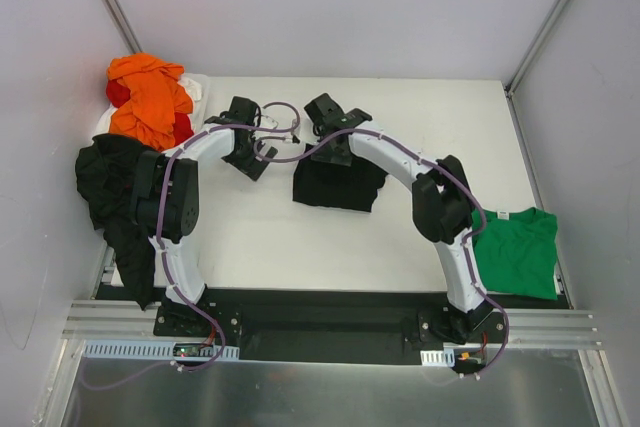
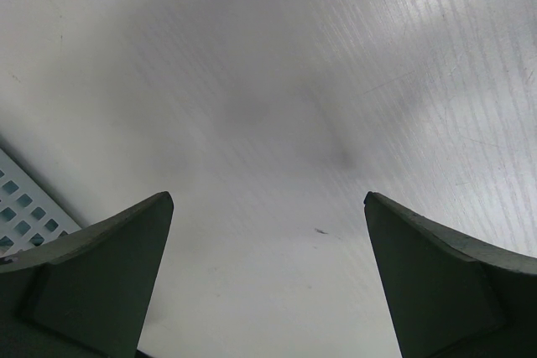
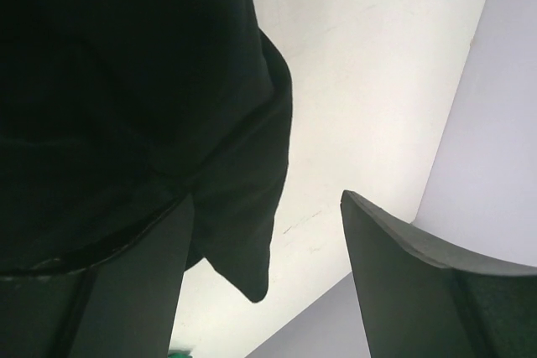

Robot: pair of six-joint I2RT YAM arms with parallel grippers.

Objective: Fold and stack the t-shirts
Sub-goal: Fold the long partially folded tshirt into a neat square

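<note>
A folded black t-shirt lies in the middle of the table. My right gripper hovers at its far edge, jaws apart; in the right wrist view the black cloth fills the upper left and one corner of it hangs loose between the fingers of the right gripper, unpinched. My left gripper is open just left of that shirt, and the left wrist view shows the left gripper over bare table. An orange t-shirt sits on a red one at the back left. Another black t-shirt drapes over the left edge. A green t-shirt lies flat at the right.
Something white shows beside the orange pile. Grey walls close in the table on the left, back and right. A metal rail runs along the near edge by the arm bases. A perforated strip shows at the left of the left wrist view.
</note>
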